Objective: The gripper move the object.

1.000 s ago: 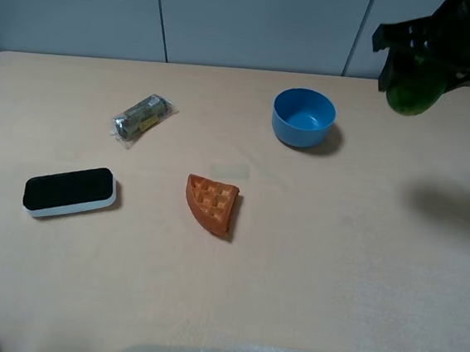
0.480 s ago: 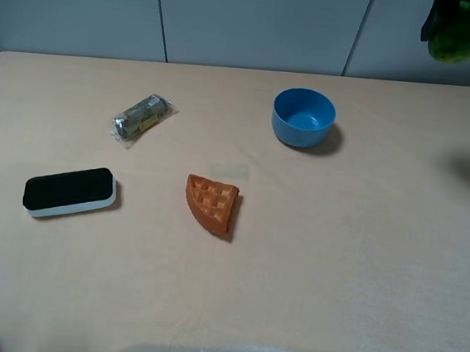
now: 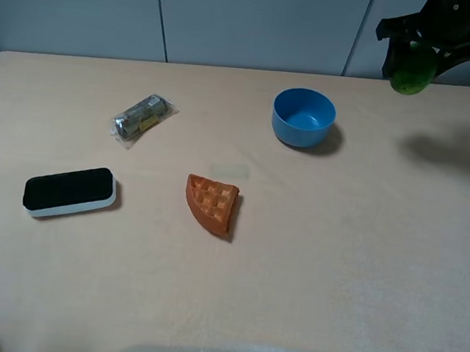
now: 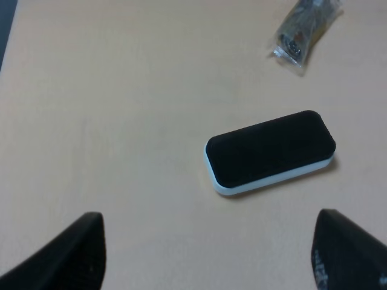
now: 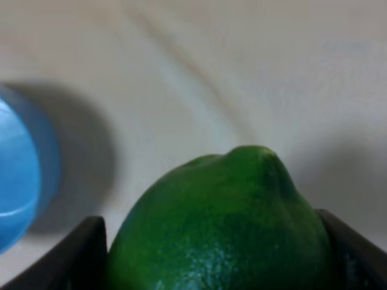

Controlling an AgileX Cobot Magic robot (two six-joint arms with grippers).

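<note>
High view: the right gripper point(image 3: 417, 52) holds the green fruit point(image 3: 412, 72) in the air above the worktop point(image 3: 335, 260), off to the right of the blue bowl point(image 3: 293, 133). Left wrist: the left gripper point(image 4: 205, 266) has its fingers point(image 4: 66, 254) spread wide above a black block point(image 4: 270, 151). Right wrist: fingers point(image 5: 66, 254) are clamped on the fruit.

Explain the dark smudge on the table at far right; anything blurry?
Exterior high view: a soft shadow cast by the raised right gripper holding the green fruit. Right wrist view: the blue bowl is out of focus.
</note>
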